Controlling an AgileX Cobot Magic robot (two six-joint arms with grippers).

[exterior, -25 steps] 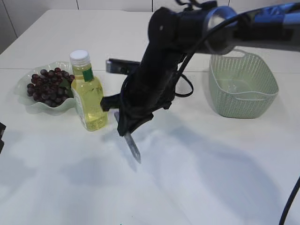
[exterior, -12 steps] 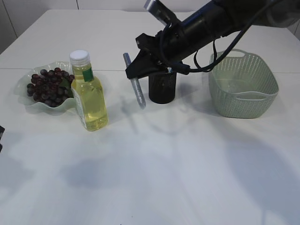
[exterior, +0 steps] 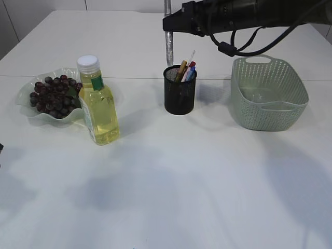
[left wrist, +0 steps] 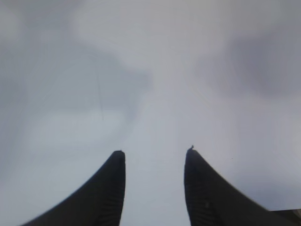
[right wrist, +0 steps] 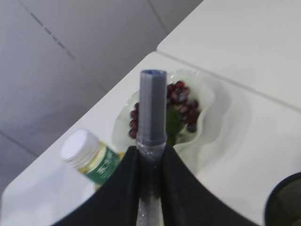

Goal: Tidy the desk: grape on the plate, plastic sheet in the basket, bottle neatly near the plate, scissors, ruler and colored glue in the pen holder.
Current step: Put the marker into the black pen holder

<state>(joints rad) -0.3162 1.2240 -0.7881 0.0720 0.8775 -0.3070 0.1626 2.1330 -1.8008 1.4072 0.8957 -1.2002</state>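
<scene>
From across the white table (exterior: pixel 171 181), the right gripper (exterior: pixel 167 25) holds a grey glitter glue tube (exterior: pixel 168 46) upright above the black mesh pen holder (exterior: pixel 179 96).

Left wrist: the left gripper (left wrist: pixel 154 155) stands half open, empty, over bare tabletop.

Right wrist: black fingers (right wrist: pixel 127 183) pinch the tube (right wrist: pixel 151 113); beyond, dark grapes (right wrist: pixel 181 101) fill the pale scalloped plate (right wrist: pixel 207 94), beside the yellow white-capped bottle (right wrist: pixel 91 157).
</scene>
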